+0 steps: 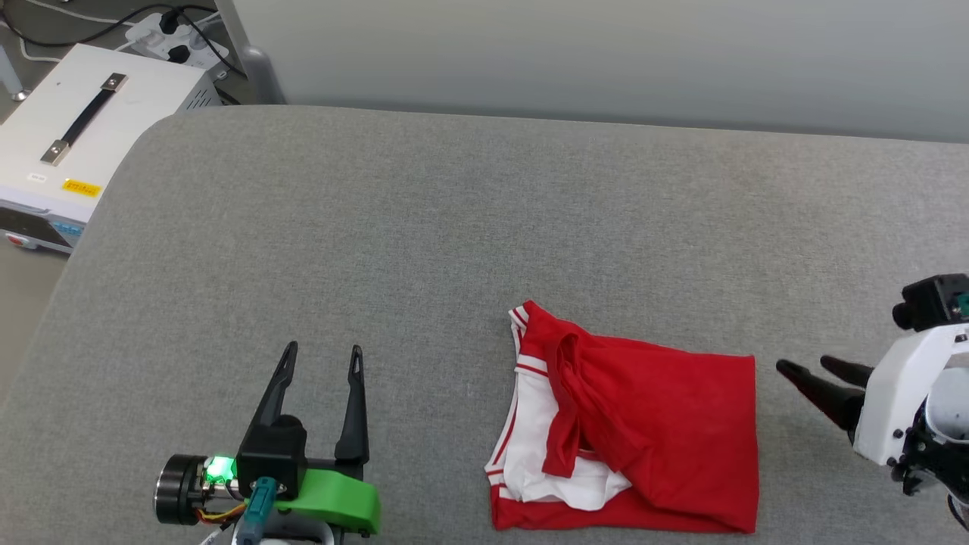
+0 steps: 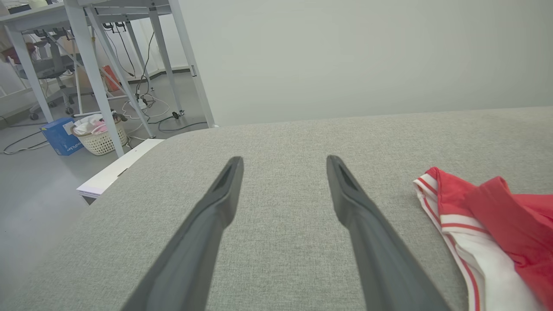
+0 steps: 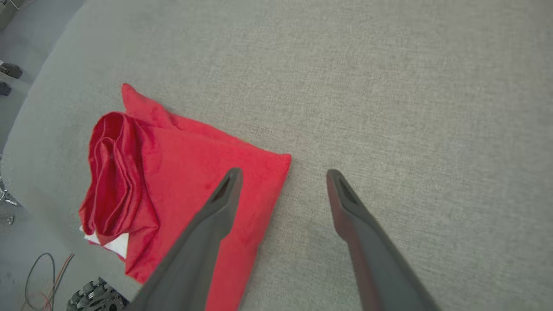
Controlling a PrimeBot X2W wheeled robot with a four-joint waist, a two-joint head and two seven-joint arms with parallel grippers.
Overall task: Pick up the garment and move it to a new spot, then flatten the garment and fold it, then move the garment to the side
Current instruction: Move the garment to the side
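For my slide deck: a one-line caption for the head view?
Loosely folded garment on the grey fabric surface, between open left gripper and open right gripper.

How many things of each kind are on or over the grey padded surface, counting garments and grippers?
garment: 1
grippers: 2, the left gripper and the right gripper, both open
Total: 3
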